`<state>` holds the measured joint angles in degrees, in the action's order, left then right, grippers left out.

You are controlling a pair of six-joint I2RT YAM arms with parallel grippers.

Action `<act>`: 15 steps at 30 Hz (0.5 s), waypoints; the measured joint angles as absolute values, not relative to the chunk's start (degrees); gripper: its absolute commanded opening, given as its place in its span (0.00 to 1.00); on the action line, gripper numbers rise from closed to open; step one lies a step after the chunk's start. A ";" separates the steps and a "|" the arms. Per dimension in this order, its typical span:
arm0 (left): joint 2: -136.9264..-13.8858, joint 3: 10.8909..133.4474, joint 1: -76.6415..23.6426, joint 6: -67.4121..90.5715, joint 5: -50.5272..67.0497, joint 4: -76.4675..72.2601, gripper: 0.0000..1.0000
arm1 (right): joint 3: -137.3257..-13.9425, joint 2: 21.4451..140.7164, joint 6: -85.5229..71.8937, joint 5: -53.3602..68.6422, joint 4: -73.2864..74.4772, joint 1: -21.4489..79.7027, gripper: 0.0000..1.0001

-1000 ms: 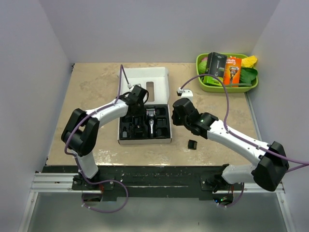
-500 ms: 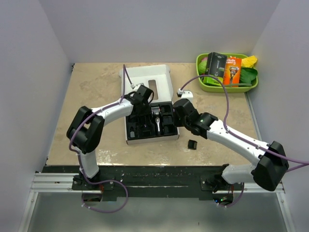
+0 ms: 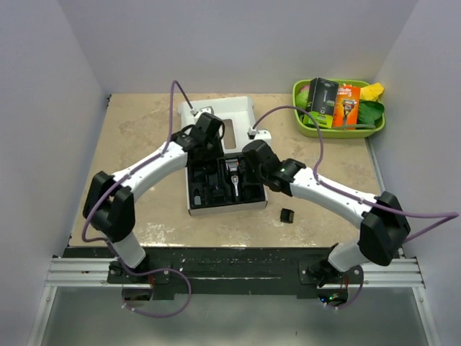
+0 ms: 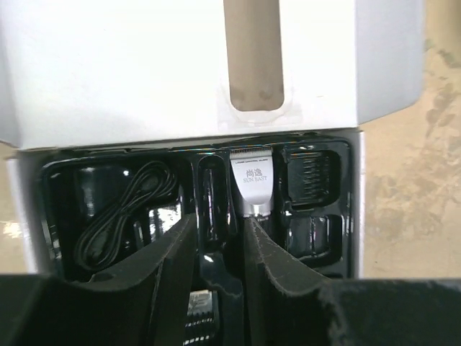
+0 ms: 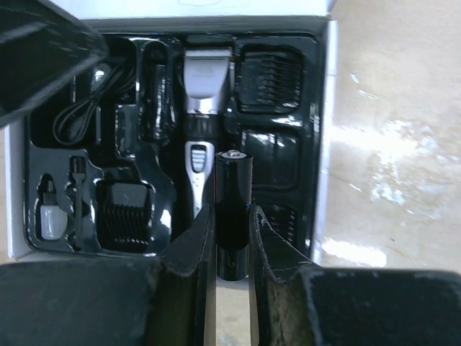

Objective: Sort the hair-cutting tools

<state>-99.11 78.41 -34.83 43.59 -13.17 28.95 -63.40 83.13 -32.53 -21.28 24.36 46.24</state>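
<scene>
Hidden: clipper (image 5: 205,101) tail, behind right gripper (image 5: 231,238) clamped on black cylinder (image 5: 233,180) | clipper sits in box insert (image 4: 344,216) centre slot | left gripper (image 4: 218,234) fingers apart, empty | change: right wrist now farther over insert.

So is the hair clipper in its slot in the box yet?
In. The hair clipper lies flat in the middle slot of the black moulded insert, cutting head toward the open lid.
</scene>
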 measured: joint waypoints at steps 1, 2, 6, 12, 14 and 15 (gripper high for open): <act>-97.47 78.65 -34.72 42.74 -13.74 29.67 0.38 | -63.92 84.27 -32.51 -20.95 23.75 46.26 0.00; -95.66 78.65 -34.44 42.04 -14.06 30.30 0.38 | -64.62 85.76 -32.51 -20.27 23.00 46.24 0.00; -87.50 77.65 -30.81 38.68 -14.92 32.56 0.41 | -67.55 92.03 -32.23 -17.85 20.18 46.24 0.00; -73.19 70.96 -25.26 34.65 -15.94 34.15 0.44 | -73.91 100.40 -31.07 -15.31 17.74 46.24 0.00; -69.47 69.01 -25.32 33.39 -15.35 35.05 0.44 | -76.42 102.74 -30.59 -15.07 17.43 46.26 0.00; -67.88 67.99 -25.45 33.06 -15.07 35.33 0.45 | -77.47 103.63 -30.44 -14.94 17.21 46.28 0.00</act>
<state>-67.88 67.99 -25.45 33.06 -15.07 35.33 -77.47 103.63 -30.44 -14.94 17.21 46.28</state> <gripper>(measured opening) 0.440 0.169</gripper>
